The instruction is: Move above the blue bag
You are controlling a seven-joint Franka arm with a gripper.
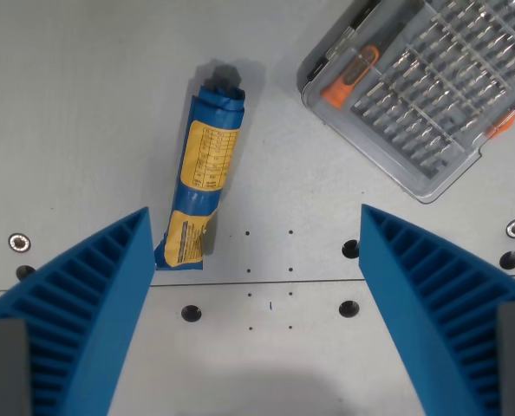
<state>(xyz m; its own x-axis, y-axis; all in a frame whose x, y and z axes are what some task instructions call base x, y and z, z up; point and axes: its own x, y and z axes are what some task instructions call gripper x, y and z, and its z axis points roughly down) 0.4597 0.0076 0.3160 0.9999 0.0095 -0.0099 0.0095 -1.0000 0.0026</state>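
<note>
Hovering over bench (84, 104), tool (257, 251) wide open and empty; blue bag (204, 173) just beside its left finger (93, 303).

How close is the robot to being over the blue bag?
Nearly there. The blue bag already shows below the camera, but toward the wrist view's left, near one of the open fingers. Left to do: shift until the bag sits centered between the fingers.

The clear bit case (426, 87) runs off the wrist view's top and right edges, so its full outline is unseen. Both blue fingers (84, 321) are cut by the bottom edge. The print on the blue bag (204, 169) is too small to read.
</note>
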